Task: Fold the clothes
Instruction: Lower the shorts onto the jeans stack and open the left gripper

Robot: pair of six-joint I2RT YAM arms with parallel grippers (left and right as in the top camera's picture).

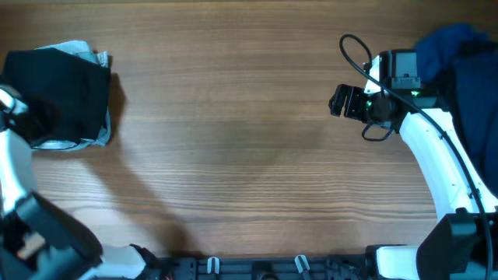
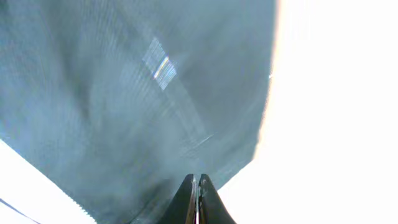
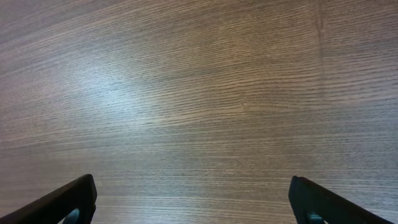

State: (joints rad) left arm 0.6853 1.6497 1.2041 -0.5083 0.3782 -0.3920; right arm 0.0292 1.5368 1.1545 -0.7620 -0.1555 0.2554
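Bench: wood grain [image 1: 233, 163], with cloth only at its two ends and nothing lying in the middle.
Black shorts: the black shorts [image 1: 66, 89] lie folded flat at the far left edge, with pale grey fabric showing around the rim.
Blue pile: the blue garments [image 1: 459, 62] are heaped at the far right, behind the right arm and well apart from the shorts.
Left hand: my left hand [image 2: 197, 186] is pinched fully together, tips meeting, with grey-looking fabric filling the wrist view just beyond them. I cannot tell whether any cloth is caught between the tips.
Right hand: my right hand [image 1: 342, 101] is spread wide over bare wood, holding nothing.
Risk, empty pinch: if the left tips closed on air or on one thin layer, I judge a lift would bring up nothing, or peel off the top layer and undo the fold.
Risk, edge: the shorts lie at the bench edge, so a sideways drag could pull them off.
Risk, glare: the left wrist view is half washed out, so I could misjudge a fold line.
Risk, cable: the black cable [image 1: 354, 48] loops beside the right hand and might snag cloth when I reach back to the pile.
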